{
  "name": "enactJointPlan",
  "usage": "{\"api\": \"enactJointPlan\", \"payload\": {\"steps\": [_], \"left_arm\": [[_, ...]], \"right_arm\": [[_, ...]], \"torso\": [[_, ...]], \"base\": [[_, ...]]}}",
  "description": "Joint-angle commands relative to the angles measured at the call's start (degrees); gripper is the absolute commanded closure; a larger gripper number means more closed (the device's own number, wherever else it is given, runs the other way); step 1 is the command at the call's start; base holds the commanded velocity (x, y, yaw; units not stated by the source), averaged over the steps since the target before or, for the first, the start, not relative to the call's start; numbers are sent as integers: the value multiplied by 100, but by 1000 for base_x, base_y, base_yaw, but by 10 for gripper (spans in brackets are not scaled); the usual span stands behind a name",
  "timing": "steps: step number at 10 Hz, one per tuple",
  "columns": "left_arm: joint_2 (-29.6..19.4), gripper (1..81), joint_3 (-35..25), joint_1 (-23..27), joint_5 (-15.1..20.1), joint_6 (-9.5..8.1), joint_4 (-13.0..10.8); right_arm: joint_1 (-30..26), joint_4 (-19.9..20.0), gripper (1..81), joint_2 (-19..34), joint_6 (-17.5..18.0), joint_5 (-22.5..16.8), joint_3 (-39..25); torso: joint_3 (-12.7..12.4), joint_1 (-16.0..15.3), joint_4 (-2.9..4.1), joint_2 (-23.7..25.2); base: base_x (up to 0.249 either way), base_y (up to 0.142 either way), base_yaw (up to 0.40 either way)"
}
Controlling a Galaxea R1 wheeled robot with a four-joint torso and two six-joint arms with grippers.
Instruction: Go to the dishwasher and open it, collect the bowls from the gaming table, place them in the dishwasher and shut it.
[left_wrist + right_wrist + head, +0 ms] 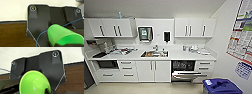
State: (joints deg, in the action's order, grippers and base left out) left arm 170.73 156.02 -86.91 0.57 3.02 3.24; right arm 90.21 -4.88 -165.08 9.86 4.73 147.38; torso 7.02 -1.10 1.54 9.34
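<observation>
Head view: dishwasher (184, 71) open, steel door lowered, dark racks inside.

This is a small office kitchenette. White wall cupboards (111, 27) hang above a long white tabletop (184, 55) with a steel sink (154, 53) and tap set in the middle. A paper towel dispenser (145, 34) and a soap dispenser (167, 36) are fixed to the wall over it. Below run white drawers (126, 68) and the dishwasher (184, 71), its door dropped open. Printed notices (241, 37) cover the side wall, and a blue bin (221, 86) stands on the pale floor.
</observation>
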Motion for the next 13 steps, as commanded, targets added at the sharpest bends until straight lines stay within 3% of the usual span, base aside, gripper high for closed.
{"api": "enactJointPlan", "payload": {"steps": [1, 13], "left_arm": [[-74, 811, 34, 336, 303, 32, 27], [-56, 811, 34, 336, 303, 32, 19]], "right_arm": [[-306, -31, 811, 52, -11, -244, -53], [-315, -39, 811, 52, -11, -253, -53]], "torso": [[0, 0, 0, 0], [0, 0, 0, 0]], "base": [[140, 0, 0], [148, 0, 0]]}}
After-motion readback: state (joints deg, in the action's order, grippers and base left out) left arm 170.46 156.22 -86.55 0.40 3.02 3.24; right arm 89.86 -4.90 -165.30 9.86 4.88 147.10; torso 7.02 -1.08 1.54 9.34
